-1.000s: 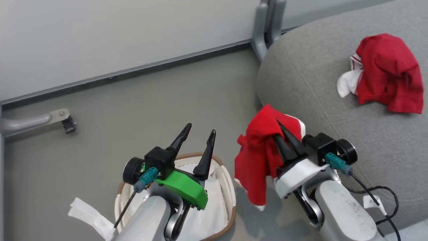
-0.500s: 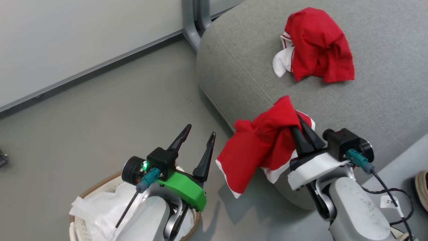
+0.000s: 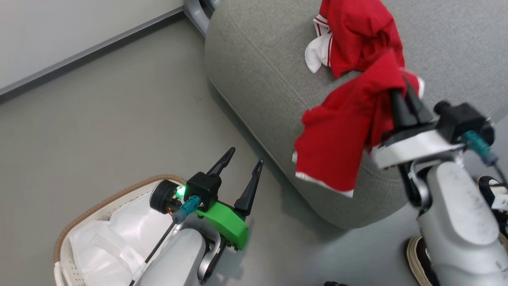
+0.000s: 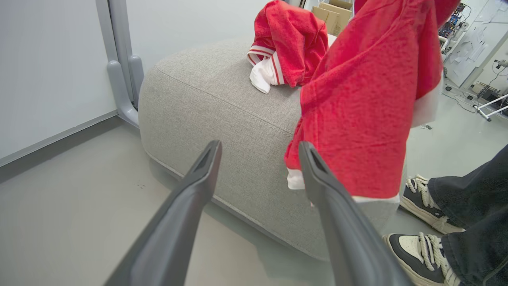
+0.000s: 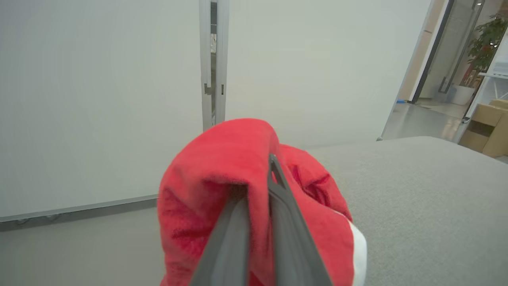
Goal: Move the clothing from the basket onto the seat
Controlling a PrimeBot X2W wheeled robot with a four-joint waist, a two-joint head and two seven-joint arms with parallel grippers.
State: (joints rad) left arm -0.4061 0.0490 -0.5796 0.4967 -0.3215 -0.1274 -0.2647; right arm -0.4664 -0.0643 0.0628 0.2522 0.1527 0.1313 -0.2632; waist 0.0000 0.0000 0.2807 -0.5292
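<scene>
At seat (image 3: 254,79) edge, red white-hemmed garment (image 3: 341,135) hangs from R hand (image 3: 401,97).

No text, brand, number or sign legible in my head or wrist views. Cardboard boxes (image 5: 486,129) far off carry no print I can make out; too small, too blurred

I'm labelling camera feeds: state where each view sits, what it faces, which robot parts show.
Head view: on the head, down at basket, seat, left arm, right arm.
Left wrist view: on that wrist, along open left jaws toward the seat's side, person's shoes.
Right wrist view: on that wrist, along right jaws shut on the held garment, toward a wall.
Head and left wrist share the lying garment.
</scene>
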